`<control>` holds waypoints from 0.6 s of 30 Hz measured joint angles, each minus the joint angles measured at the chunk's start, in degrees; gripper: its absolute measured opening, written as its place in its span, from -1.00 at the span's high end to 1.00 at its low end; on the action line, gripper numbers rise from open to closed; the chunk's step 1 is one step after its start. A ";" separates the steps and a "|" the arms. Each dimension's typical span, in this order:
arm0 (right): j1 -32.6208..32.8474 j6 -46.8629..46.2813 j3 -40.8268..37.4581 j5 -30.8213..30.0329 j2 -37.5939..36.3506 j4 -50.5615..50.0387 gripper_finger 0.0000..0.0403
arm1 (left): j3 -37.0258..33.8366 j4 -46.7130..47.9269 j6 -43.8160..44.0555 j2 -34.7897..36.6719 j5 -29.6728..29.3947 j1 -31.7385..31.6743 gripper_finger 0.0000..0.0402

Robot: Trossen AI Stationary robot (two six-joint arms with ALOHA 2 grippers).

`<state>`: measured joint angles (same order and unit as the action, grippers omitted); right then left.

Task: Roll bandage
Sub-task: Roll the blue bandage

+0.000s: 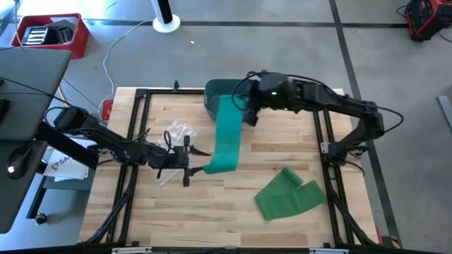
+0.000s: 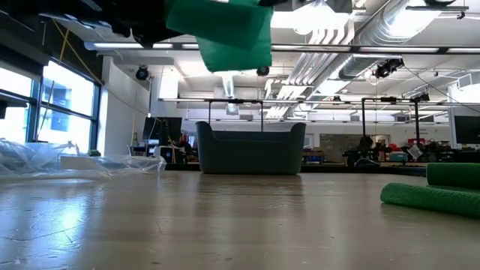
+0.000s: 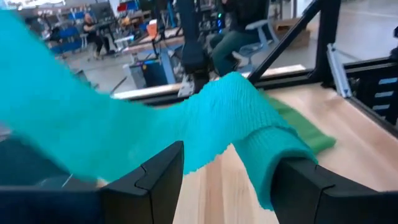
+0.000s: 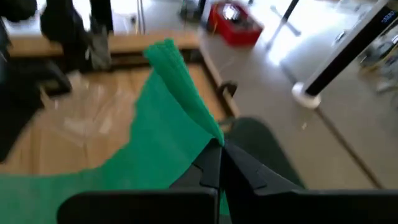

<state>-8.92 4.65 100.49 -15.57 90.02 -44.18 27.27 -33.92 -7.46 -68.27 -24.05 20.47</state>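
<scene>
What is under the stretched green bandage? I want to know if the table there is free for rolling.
In the high view the bandage hangs between the right gripper and left gripper, over bare wood table and the dark bin's edge. The low view shows the table under it is free.

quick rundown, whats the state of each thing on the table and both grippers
long green bandage strip: lifted, stretched between both grippers
right gripper: shut on one end of the strip
left gripper: open, strip's other end between its fingers
second green bandage: lying loose
dark bin: upright
clear plastic wrapper: crumpled
</scene>
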 joint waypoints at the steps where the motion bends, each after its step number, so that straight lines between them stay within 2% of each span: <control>1: -0.38 -0.29 0.00 1.18 1.03 -0.97 1.00 | 0.00 -0.52 -0.16 0.00 0.00 0.28 0.01; 9: -0.62 0.62 -0.05 7.38 9.07 -4.32 1.00 | 0.00 -8.04 -2.31 0.02 -0.02 3.86 0.01; 18: 1.18 -0.24 -0.07 14.03 16.56 6.89 1.00 | 0.00 -16.37 -4.01 2.35 -0.88 12.96 0.01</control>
<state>-7.74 4.41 100.42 -1.54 106.59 -37.29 27.27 -50.30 -11.47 -65.92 -24.93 33.43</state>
